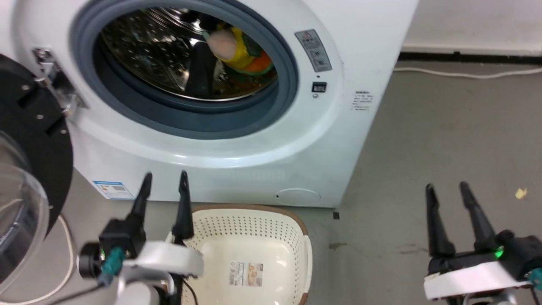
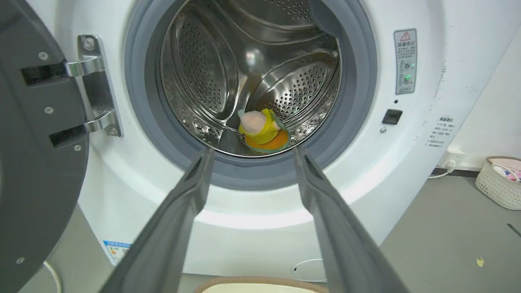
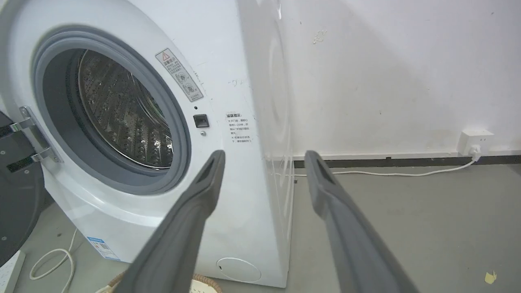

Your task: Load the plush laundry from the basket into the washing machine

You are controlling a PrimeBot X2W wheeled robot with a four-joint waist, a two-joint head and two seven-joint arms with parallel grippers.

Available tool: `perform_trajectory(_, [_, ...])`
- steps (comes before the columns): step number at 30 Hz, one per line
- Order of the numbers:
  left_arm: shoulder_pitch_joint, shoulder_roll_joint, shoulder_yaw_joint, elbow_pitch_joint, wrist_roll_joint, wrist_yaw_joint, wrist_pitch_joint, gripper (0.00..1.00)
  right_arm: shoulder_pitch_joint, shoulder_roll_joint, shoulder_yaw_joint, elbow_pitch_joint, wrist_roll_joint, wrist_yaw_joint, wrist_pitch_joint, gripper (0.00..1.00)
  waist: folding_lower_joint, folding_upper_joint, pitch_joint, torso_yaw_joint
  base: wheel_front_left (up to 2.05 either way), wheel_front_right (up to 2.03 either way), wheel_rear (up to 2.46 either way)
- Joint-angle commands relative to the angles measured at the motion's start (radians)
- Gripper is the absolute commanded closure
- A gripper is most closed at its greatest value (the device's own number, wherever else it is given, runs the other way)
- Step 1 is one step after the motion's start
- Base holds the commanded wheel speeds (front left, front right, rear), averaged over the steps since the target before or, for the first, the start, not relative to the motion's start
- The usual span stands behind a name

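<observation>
White washing machine (image 1: 254, 161) bears a warning-triangle sticker (image 1: 313, 50); left fingers (image 1: 141, 195) and right fingers (image 1: 436, 220) spread wide, empty.

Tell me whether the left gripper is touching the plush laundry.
Apart. Head view: the left gripper hangs by the basket; the plush laundry lies inside the drum.

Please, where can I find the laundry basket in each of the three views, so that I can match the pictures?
Head view: basket at bottom centre, in front of the washing machine.
Left wrist view: its brown rim along the bottom edge, middle.
Right wrist view: a piece of rim at the bottom edge, left of centre.
Shared landmark: small black square right of the porthole.
</observation>
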Motion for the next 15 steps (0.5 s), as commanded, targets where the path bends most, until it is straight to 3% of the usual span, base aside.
perform_trajectory(1, [0.013, -0.008, 0.006, -0.011, 0.005, 0.002, -0.005, 0.0, 0.014, -0.001, 0.004, 0.006, -0.005, -0.001, -0.005, 0.0, 0.0001, 0.0, -0.015, 0.013, 0.0, 0.0, 0.0])
perform_trajectory(8, [0.131, -0.057, 0.028, -0.059, 0.068, -0.054, -0.005, 0.0, 0.053, -0.001, 0.034, 0.038, -0.027, -0.001, -0.005, 0.0, 0.0001, 0.0, -0.05, 0.025, 0.0, 0.0, 0.0])
perform_trajectory(15, [0.168, -0.071, 0.04, -0.013, 0.163, -0.057, -0.005, 0.0, 0.071, -0.001, 0.044, 0.044, -0.017, -0.001, -0.005, 0.0, 0.0001, 0.0, -0.063, 0.029, 0.0, 0.0, 0.0])
